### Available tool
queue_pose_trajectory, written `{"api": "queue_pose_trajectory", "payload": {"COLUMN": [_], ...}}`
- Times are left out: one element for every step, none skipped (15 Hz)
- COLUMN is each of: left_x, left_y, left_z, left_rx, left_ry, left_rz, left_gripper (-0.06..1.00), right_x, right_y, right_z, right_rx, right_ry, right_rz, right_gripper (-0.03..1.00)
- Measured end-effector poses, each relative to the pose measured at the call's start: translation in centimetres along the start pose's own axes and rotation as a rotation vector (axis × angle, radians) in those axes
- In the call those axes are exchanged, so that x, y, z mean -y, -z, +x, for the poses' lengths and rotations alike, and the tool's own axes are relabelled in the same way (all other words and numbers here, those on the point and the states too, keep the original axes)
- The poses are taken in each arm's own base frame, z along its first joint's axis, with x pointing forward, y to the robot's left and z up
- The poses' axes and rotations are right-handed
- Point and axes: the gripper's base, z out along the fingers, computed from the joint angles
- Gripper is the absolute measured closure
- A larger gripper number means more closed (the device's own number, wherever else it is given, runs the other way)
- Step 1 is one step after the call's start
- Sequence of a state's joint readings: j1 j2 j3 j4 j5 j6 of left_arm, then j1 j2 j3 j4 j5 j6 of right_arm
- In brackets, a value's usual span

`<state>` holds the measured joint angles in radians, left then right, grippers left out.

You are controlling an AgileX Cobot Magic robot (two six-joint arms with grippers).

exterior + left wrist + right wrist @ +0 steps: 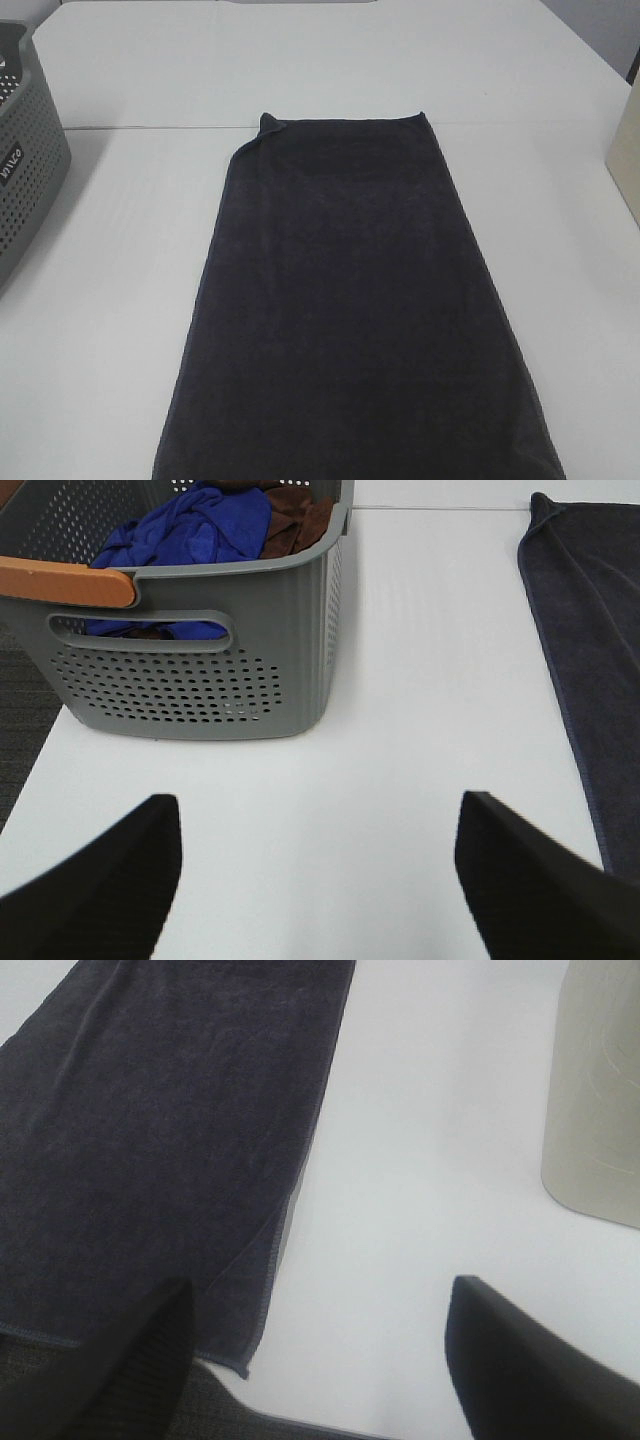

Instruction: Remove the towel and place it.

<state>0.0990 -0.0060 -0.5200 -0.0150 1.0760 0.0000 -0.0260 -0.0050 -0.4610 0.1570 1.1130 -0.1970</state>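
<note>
The towel (355, 300) lies flat down the centre of the tabletop (100, 300), basket (25, 150) at upper left. Our left tool (318, 880) and right tool (315, 1360) are spread wide, holding nothing. We should pinch both near corners evenly, lifting without dragging.

A grey perforated basket (200, 670) stands on the white worktop (110, 300), holding blue cloth (190, 530) and brown cloth (295, 515). A beige container (600, 1100) stands opposite.
</note>
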Motion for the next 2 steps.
{"api": "queue_pose_trajectory", "payload": {"left_x": [0.00,0.00], "left_y": [0.00,0.00], "left_z": [0.00,0.00], "left_rx": [0.000,0.000], "left_ry": [0.000,0.000], "left_rz": [0.000,0.000], "left_gripper": [0.23,0.23], "right_x": [0.00,0.00], "right_y": [0.00,0.00], "right_z": [0.00,0.00], "right_rx": [0.000,0.000], "right_ry": [0.000,0.000], "right_rz": [0.000,0.000], "right_gripper": [0.28,0.28]}}
